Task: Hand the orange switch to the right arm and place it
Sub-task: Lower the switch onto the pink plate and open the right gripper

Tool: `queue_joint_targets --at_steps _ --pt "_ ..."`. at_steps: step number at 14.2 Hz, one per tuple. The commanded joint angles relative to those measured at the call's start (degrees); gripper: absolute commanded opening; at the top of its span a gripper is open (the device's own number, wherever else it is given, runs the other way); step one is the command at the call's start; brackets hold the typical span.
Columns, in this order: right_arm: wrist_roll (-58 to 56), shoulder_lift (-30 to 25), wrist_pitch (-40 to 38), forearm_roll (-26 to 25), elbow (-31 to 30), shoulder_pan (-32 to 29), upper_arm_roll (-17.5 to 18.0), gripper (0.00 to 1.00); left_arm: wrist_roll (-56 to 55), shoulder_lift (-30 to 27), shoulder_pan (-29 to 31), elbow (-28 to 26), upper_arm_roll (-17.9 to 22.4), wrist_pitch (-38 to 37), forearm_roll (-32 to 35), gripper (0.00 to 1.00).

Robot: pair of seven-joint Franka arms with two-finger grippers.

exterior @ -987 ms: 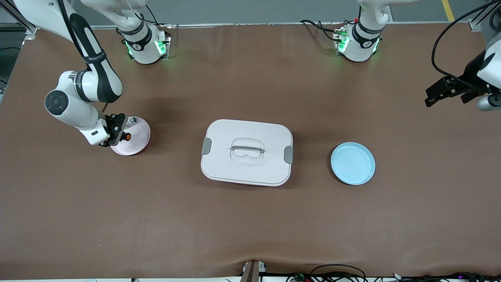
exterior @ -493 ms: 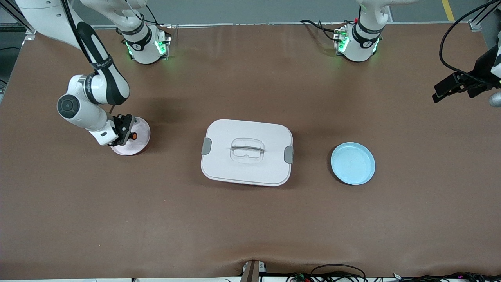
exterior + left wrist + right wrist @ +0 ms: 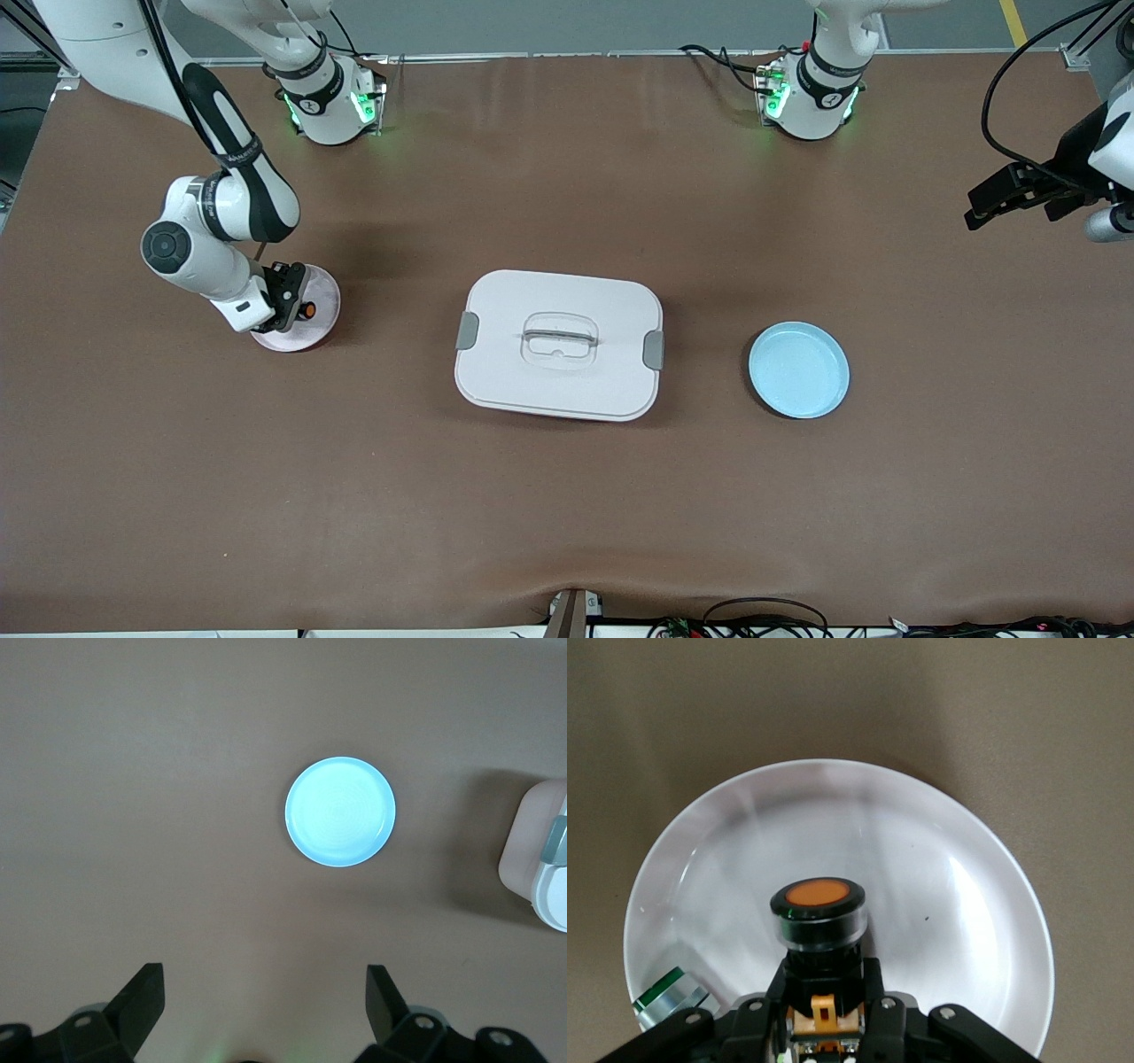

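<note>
**Ana:** Switch first. Where does it sit relative to the tool?

**Ben:** The orange switch (image 3: 819,912) is clamped in the right gripper (image 3: 297,304), its black body pinched between the fingers and its orange cap sticking out sideways from them. In the right wrist view its long axis lies across the way the gripper points, cap out to the side.

**Ana:** And below it?

**Ben:** The pale pink plate (image 3: 321,312), toward the right arm's end of the table. The switch hangs over the plate's inner area, not over the rim. I can't tell whether the cap touches the plate; it looks just above.

**Ana:** So the move turns on going down, not sideways?

**Ben:** That's my read: a short descent and a release would leave it on the plate. With the cap pointing sideways it may roll as it lands, and the plate is glossy.

**Ana:** Anything in the way?

**Ben:** A small white-and-green part (image 3: 671,996) lies on the same plate at its edge, beside the gripper and apart from the switch. The rest of the plate is bare.

**Ana:** The other arm?

**Ben:** The left gripper (image 3: 1019,190) waits over the left arm's end of the table, fingers spread wide and holding nothing. The blue plate (image 3: 798,369) and the white lidded box (image 3: 558,344) lie well apart from the pink plate on the brown table (image 3: 567,496).
</note>
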Motion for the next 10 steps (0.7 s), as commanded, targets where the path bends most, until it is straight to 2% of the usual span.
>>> queue_joint_targets --at_steps 1,2,3,7,10 --pt "1.6 -0.2 0.5 -0.9 -0.1 0.6 0.1 0.44 0.6 -1.0 0.4 -0.9 -0.4 -0.2 0.0 1.00" --pt "1.6 -0.2 0.5 -0.9 0.1 0.6 0.0 0.76 0.7 -1.1 0.6 -0.8 -0.4 -0.3 0.0 1.00" --pt "1.5 -0.3 0.4 -0.9 0.2 0.5 0.1 1.00 0.8 -1.3 0.6 -0.9 -0.4 -0.4 0.0 1.00" --pt "1.6 -2.9 -2.8 -0.9 1.2 0.6 0.1 1.00 0.9 -1.3 0.4 -0.9 -0.4 -0.2 0.4 1.00" --pt "3.9 -6.5 -13.3 -0.9 5.3 0.5 0.2 1.00 0.9 -0.7 0.7 -0.3 -0.4 0.3 0.5 1.00"
